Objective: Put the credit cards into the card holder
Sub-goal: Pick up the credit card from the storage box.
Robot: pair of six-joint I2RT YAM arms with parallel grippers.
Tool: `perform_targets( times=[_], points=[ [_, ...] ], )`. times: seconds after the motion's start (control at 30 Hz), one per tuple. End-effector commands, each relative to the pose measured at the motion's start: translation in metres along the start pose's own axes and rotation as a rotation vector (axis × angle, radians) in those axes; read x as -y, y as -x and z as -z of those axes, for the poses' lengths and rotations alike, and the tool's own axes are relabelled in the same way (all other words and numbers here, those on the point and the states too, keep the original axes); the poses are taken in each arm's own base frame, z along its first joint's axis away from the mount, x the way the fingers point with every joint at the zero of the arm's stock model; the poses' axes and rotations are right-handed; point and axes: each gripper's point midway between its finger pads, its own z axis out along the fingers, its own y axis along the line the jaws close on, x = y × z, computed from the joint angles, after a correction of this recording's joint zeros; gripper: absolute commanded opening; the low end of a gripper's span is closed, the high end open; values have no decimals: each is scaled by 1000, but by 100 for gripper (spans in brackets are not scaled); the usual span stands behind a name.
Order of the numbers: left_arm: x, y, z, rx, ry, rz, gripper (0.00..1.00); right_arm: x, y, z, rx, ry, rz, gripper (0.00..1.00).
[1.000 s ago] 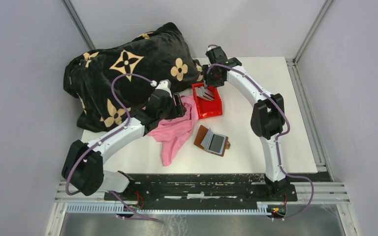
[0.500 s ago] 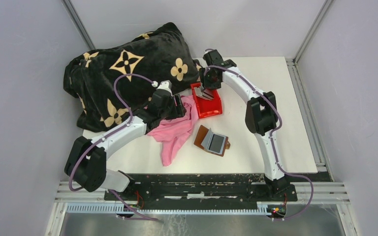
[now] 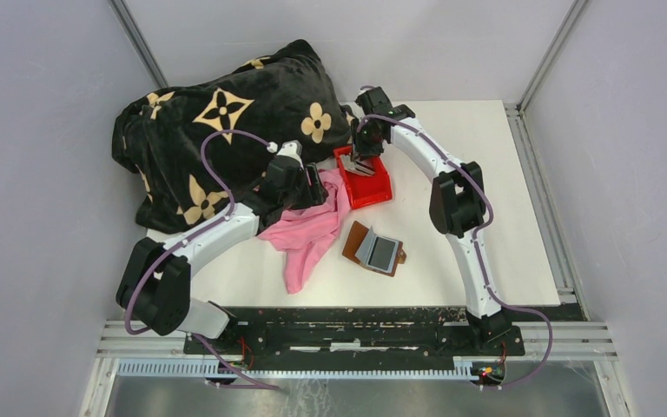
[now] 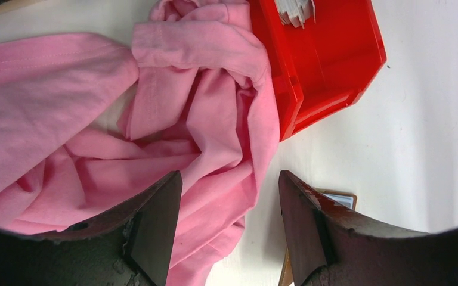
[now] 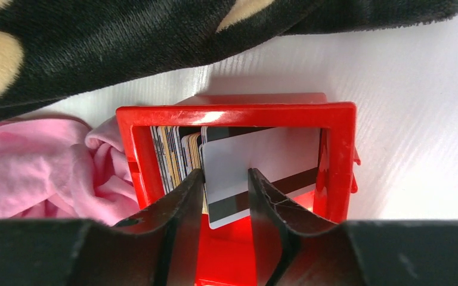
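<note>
While hanging over red bin [image 5: 232,112], right gripper [image 5: 225,179]: jaws apart, lining up on front card [image 5: 268,158].
Cards [image 5: 173,155]: standing on edge in bin, easing picking.
Card holder [image 3: 358,240]: lying open on table [image 3: 460,252], awaiting cards.
Left gripper [image 4: 229,179]: gaping, hovering above pink cloth [image 4: 65,89].

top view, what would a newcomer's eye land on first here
The big black blanket with gold flowers fills the far left. Beside it a red bin holds upright cards, the right gripper open over a white one. A pink cloth sprawls in the middle, next to the brown card holder.
</note>
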Motion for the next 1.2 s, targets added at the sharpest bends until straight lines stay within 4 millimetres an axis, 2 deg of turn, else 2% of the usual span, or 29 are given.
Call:
perform_targets(
  times=[0.0,0.27,0.53,1.17],
  points=[
    [16,26,2,70,-62,-22,68,-14,0,2,-5,67,-28,34],
    [16,27,2,69,-71,-19,68,-24,13,24,32,96,-37,22],
    [19,28,1,71,-88,-15,67,-32,21,46,62,99,-26,20],
    [18,20,-1,60,-101,2,66,-39,13,52,44,114,-33,19]
  ],
)
